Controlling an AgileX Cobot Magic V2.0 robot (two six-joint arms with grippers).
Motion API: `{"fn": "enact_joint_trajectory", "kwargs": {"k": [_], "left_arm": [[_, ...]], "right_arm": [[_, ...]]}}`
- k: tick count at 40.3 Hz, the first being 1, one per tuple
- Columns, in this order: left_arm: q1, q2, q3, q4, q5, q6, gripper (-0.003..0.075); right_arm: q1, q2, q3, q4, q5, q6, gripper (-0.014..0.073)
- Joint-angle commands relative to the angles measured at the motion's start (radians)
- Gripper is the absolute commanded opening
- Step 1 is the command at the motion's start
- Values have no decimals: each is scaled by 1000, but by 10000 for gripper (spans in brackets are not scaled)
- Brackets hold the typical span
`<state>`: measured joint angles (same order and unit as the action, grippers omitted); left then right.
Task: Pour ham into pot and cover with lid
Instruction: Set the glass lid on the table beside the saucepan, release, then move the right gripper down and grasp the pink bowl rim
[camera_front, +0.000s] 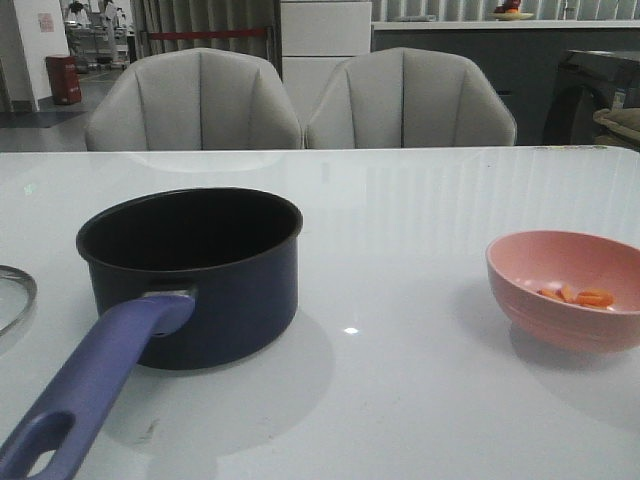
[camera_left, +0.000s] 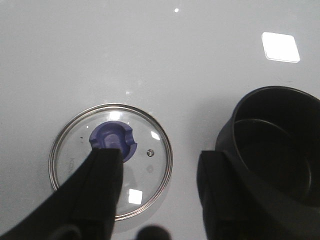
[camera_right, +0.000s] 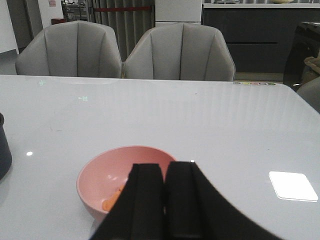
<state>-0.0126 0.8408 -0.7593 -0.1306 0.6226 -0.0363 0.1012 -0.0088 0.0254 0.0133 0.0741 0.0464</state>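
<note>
The dark navy pot (camera_front: 200, 285) stands left of centre on the white table, its purple-blue handle (camera_front: 95, 385) pointing toward the front edge. Its black inside looks empty. A few orange ham pieces (camera_front: 580, 296) lie in a pink bowl (camera_front: 560, 330) at the right. The glass lid (camera_left: 150, 167) lies flat on the table beside the pot (camera_left: 272, 150), blue knob (camera_left: 112, 139) up. My left gripper (camera_left: 160, 167) hangs open above the lid's edge, one finger over the knob. My right gripper (camera_right: 165, 172) is closed on the rim of the bowl (camera_right: 107, 172) of ham (camera_right: 111, 202).
Only a sliver of the lid's rim (camera_front: 18, 295) shows at the front view's left edge. Two grey chairs (camera_front: 300, 100) stand behind the table's far edge. No arm shows in the front view.
</note>
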Motion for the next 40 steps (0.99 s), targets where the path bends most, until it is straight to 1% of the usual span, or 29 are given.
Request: {"fn": "enact_joint_trajectory", "kwargs": {"k": [1,11,18,22,29,33,40], "left_arm": [[-36,-92,28,30,-104,-1,372],[-101,-326,227,63,-300,-1,369],[-145,-487,356,63,-435,-1,333],[-149,-560,407,65,-519,-1,310],[-149,-634,435,65,-532,-1,260],[-149,-645,439,65,-565,-1,230],[-150,-645,449,65,-567,-1,177]], "right_arm": [[-6,-21,11,-7,-84,-3,141],[1,-20,11,-7,-84,-3,141],[3,-20,11,-7,-84,-3,141],[2,-19,11,-7,-84,-3,141],[2,-19,11,-7,-84,-3,141],[2,-19,11,-7,-84,-3,141],[2,-20,11,-7,-91,-4,141]]}}
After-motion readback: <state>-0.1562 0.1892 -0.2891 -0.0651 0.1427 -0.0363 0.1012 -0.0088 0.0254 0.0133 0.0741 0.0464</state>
